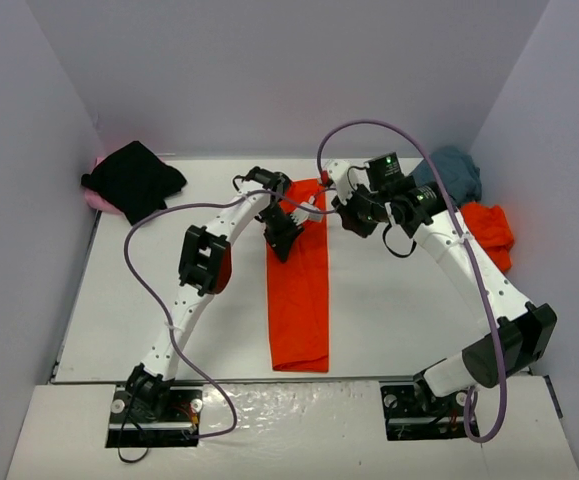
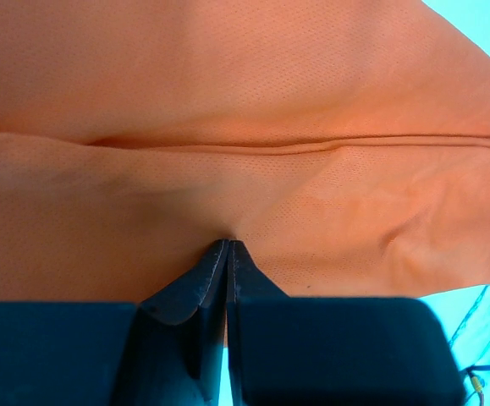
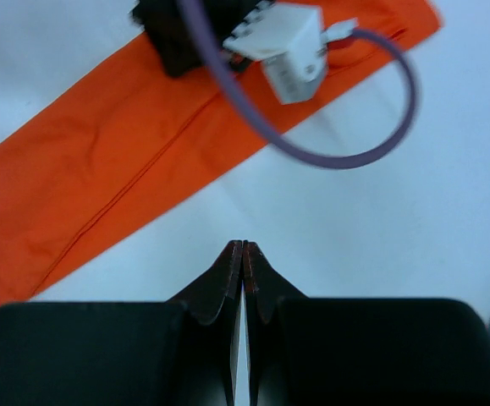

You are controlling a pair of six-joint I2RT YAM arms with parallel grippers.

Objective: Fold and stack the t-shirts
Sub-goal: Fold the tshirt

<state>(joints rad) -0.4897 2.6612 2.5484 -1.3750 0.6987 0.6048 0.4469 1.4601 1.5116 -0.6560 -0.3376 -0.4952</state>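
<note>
A robotics lab test cell is on show here, not a home or a shop. A white bench (image 1: pixel 389 330) is boxed in by plain pale walls (image 1: pixel 269 70) on three sides. The left arm (image 1: pixel 184 320) and right arm (image 1: pixel 469 260) are bolted side by side at the near edge, each on a dark base plate (image 1: pixel 154 412). Purple cables (image 1: pixel 139 260) are looped in the open. A red light (image 1: pixel 379 160), perhaps an indicator, is lit at the right wrist. Wrist cameras are aimed over the left gripper (image 2: pixel 228 245) and right gripper (image 3: pixel 243 245).

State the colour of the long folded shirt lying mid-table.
Bright orange-red; the shirt shows best in the top view.
</note>
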